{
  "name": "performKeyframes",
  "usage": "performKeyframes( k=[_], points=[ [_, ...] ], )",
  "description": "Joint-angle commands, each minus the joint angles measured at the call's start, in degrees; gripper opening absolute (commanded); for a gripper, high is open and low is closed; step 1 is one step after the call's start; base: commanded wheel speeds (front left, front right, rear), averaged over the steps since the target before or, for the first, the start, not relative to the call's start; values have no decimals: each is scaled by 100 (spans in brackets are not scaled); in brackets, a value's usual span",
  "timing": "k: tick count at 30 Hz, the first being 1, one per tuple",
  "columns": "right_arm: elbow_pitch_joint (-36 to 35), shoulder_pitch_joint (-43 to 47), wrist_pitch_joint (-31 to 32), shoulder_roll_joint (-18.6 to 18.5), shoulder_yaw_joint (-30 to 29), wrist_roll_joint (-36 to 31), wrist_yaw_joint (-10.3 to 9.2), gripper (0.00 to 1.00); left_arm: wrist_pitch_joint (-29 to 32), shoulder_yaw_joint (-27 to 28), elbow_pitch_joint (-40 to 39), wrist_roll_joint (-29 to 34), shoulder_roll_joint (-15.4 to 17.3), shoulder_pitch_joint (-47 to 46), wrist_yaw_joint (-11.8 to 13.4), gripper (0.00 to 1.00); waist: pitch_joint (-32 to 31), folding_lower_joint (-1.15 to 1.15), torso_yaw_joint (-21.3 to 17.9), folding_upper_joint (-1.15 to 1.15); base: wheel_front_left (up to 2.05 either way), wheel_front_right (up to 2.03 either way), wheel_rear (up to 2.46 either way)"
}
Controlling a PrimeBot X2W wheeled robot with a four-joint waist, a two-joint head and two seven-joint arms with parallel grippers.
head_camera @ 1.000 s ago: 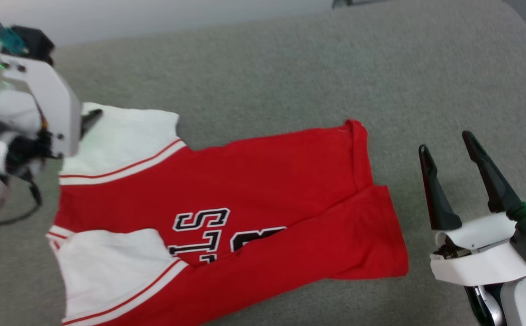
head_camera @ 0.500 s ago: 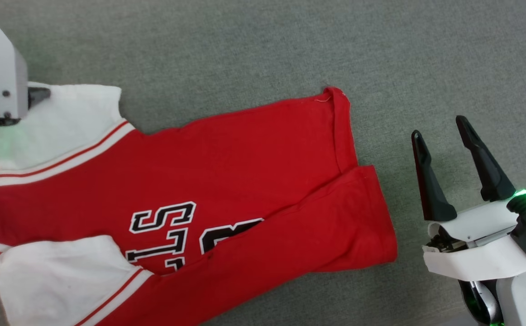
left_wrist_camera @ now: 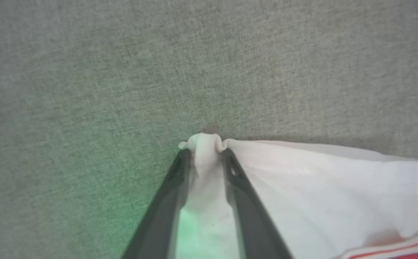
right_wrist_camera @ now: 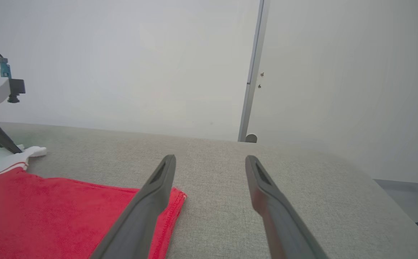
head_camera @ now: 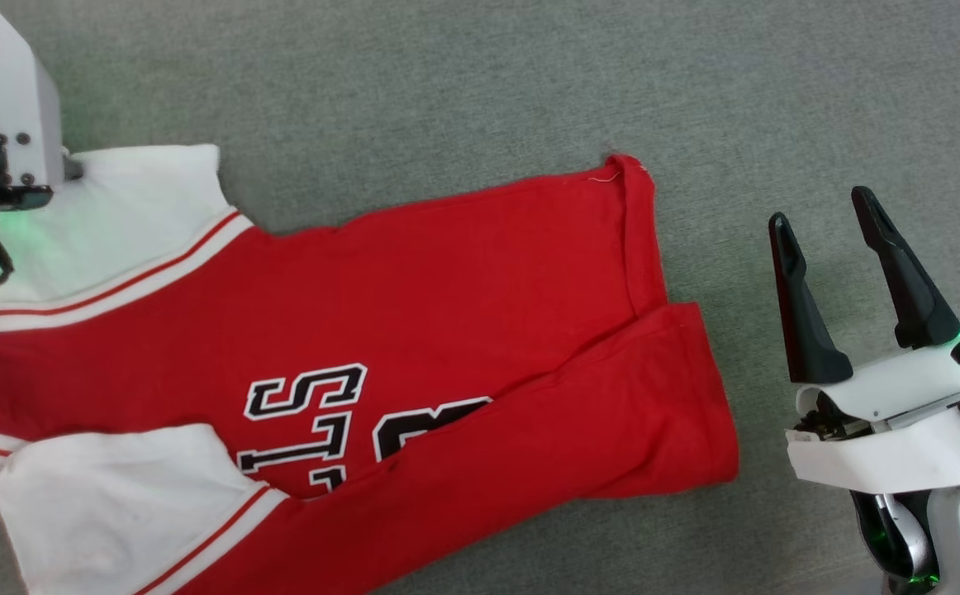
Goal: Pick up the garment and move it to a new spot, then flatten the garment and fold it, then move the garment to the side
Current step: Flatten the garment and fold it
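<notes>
While the garment (head_camera: 447,289) lies on the grey surface (head_camera: 480,83), lower edge folded over, the left gripper (left_wrist_camera: 204,153) pinches its white sleeve corner (left_wrist_camera: 203,142). The right gripper (head_camera: 821,207) hovers near the hem (head_camera: 641,240), fingers wide apart.

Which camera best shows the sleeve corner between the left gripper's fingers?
The left wrist view: the white sleeve corner bunches between the left gripper's fingers, close up. The head view has the whole sleeve, its corner hidden under the gripper's housing. The right wrist view shows it small, far left.
</notes>
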Motion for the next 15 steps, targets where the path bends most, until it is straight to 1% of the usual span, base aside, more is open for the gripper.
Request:
performKeyframes(
  k=[1,5,8,9,10,11,12,13,15],
  points=[
    [-34,-93,69,-6,19,114,-7,100,154,-323,259,25,-172,782,12,0,5,0,26,0,0,0,0],
    [-52,-278,492,-84,33,363,-7,100,17,-315,229,76,-215,650,-31,0,-9,0,131,0,0,0,0],
    [-57,-556,1121,-125,19,628,-7,100,-19,-291,231,39,-286,584,-45,0,-18,0,228,0,0,0,0],
    [2,-622,1440,-131,-24,732,-7,100,-28,-285,230,26,-323,569,-51,0,-23,0,272,0,0,0,0],
    [-7,-762,1734,-223,23,754,-7,100,-58,-276,228,17,-371,550,-66,0,-25,0,319,0,0,0,0],
    [-7,-762,1734,-223,23,754,-7,100,-58,-276,228,17,-371,550,-66,0,-25,0,319,0,0,0,0],
    [50,-881,2099,-184,-27,905,-8,100,-93,-258,229,-3,-421,529,-80,0,-25,0,363,0,0,0,0],
    [108,-995,2473,-269,-13,924,-7,100,-137,-259,227,-8,-473,506,-106,0,-28,0,412,0,0,0,0],
    [278,-1252,3248,-318,-66,1041,-8,100,-202,-270,240,-1,-582,464,-150,0,-29,0,505,0,0,0,0]
  ],
)
